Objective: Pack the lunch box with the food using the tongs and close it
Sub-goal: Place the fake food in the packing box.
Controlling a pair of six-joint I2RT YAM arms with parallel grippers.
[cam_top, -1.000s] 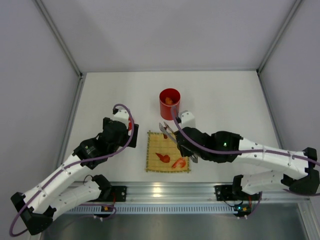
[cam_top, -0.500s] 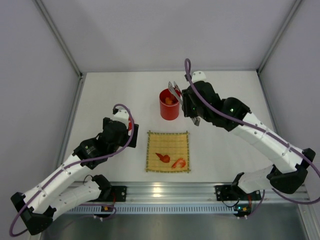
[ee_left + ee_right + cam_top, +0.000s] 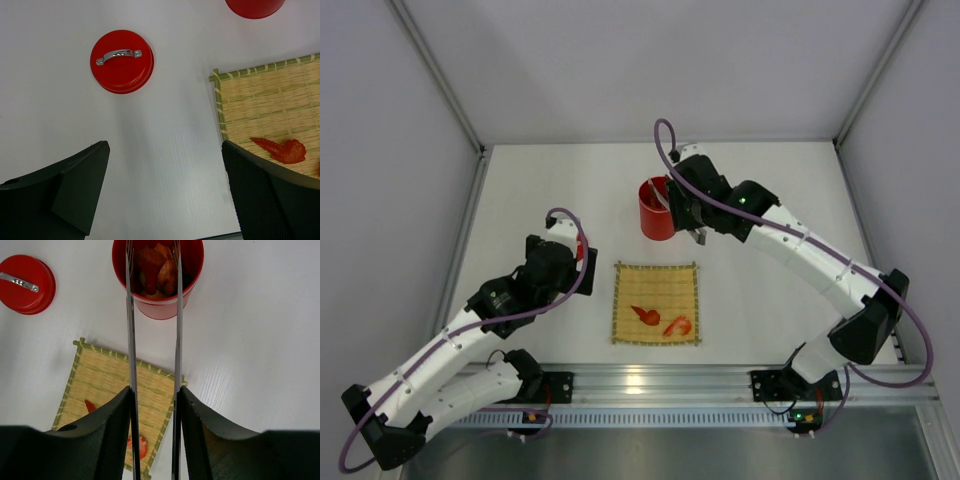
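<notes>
the left fingers [image 3: 165, 165] hang spread wide over the bare table [image 3: 50, 125], holding nothing. the arm has not stirred in the last second. just ahead of them lies the red lid [image 3: 121, 61], handle up. to their right is the bamboo mat [image 3: 265, 100] with a red food piece [image 3: 280, 149] on it.

the change is all on the right. a second ago the right fingers [image 3: 154, 396] hovered at the mat's far edge. now they have swung out to the lunch box [image 3: 160, 310], clamped on the tongs [image 3: 131, 340], whose tips reach over its mouth. the tong arms stand apart, so a piece is probably being let go. two red pieces stay on the mat, so packing is not finished and the lid is still off.

only the right wrist view looks down into the box, at the food [image 3: 160, 265] already piled there. the overhead view hides this behind the arm. both wrist views show the lid's handle plainly.
</notes>
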